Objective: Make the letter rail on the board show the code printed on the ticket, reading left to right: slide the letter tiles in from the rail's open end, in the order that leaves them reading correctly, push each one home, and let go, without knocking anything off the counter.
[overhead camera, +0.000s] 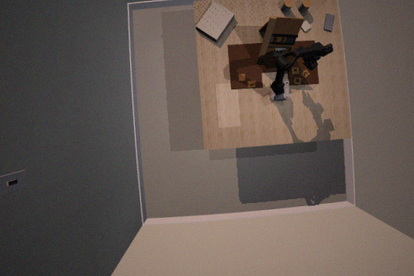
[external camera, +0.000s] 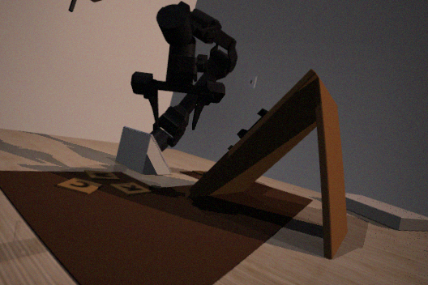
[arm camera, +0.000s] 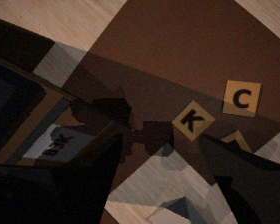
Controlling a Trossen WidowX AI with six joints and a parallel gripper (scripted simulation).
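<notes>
offers one gripper [overhead camera: 310, 65] [external camera: 175, 125] [arm camera: 160, 135], aimed downward above the brown mat [overhead camera: 243, 56] [external camera: 142, 227] [arm camera: 181, 50], fingers parted widely but short of their full spread, gripping nothing. includes a tile marked k [overhead camera: 295, 70] [external camera: 130, 188] [arm camera: 193, 120], lying flat on the mat below the fingers, seen just beyond the tip of the right-hand one in the wrist view. lists a tile marked c [overhead camera: 306, 73] [external camera: 79, 185] [arm camera: 242, 98], flat and farther out past that same finger. adds a third tile [overhead camera: 297, 81] [external camera: 101, 175] [arm camera: 236, 141], partly hidden behind that finger in the wrist view, letter unclear there. counts two more tiles, one [overhead camera: 241, 77] beside the other [overhead camera: 252, 84], well apart from the fingers, across the arm's base. shows the sloping board [overhead camera: 288, 26] [external camera: 332, 167] on the opposite side of the fingers from these three, bearing the rail [overhead camera: 289, 37] with tiles in it, farther from the fingers than the ticket [overhead camera: 280, 50] [arm camera: 56, 144], printed b3k. keeps two cylinders [overhead camera: 287, 4] [overhead camera: 305, 4] beyond the board, well away from the fingers.
</notes>
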